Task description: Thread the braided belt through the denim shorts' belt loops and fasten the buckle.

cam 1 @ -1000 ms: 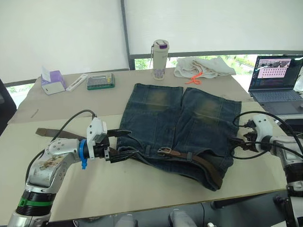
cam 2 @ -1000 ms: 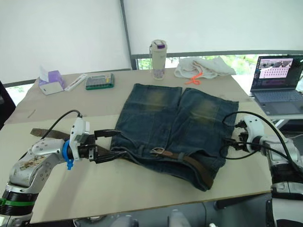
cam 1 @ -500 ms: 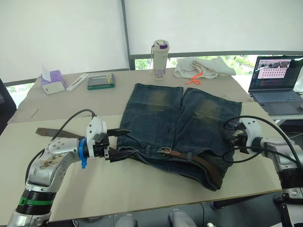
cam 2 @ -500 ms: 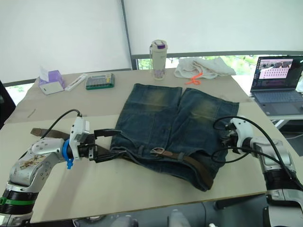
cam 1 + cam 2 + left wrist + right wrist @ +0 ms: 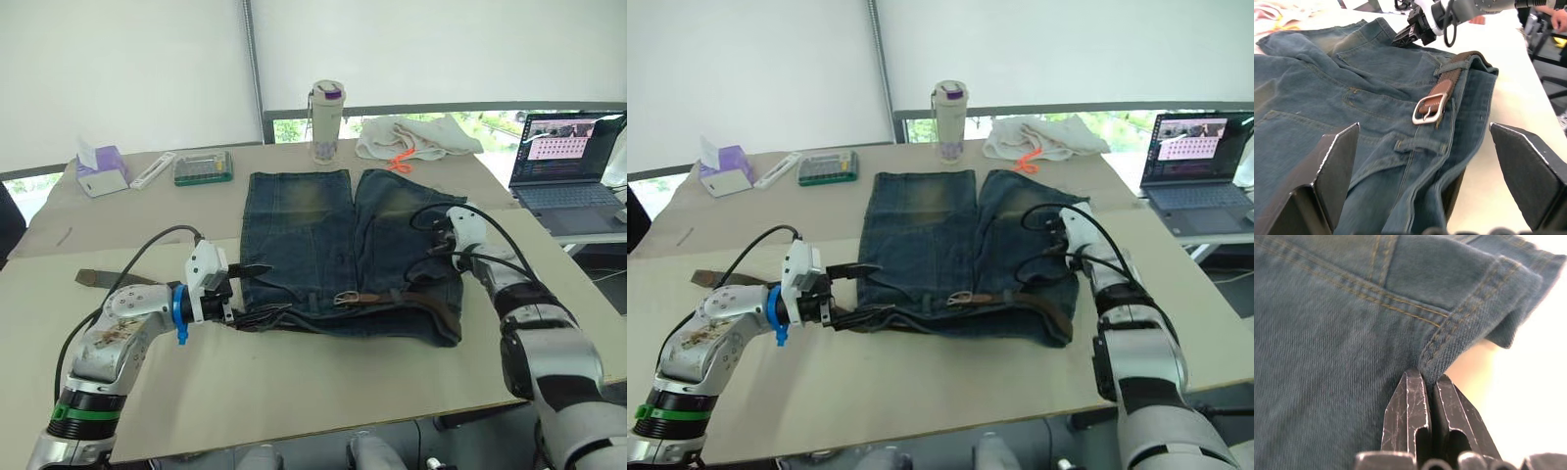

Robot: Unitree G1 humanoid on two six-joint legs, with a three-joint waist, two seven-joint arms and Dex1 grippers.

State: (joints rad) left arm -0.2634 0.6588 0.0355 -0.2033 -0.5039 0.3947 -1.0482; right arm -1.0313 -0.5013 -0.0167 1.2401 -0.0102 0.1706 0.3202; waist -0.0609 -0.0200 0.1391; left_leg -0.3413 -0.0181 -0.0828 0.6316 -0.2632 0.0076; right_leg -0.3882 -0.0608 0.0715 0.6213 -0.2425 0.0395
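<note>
The shorts (image 5: 338, 250) are laid flat mid-table, faded denim with tan patches on the far legs, waistband nearest. The right gripper (image 5: 1425, 382) is seen pressed together, pinching a stitched fold of denim at the shorts' right edge. The left gripper (image 5: 257, 291) is spread wide at the waistband's left end, black wedge fingers (image 5: 1334, 169) either side of rumpled cloth. The braided brown belt (image 5: 1447, 83) is run along the waistband's right part; its silver rectangular buckle (image 5: 1429, 109) lies mid-waistband, just beside a loop (image 5: 1418, 146). A brown strap end (image 5: 103, 279) lies on the table far left.
</note>
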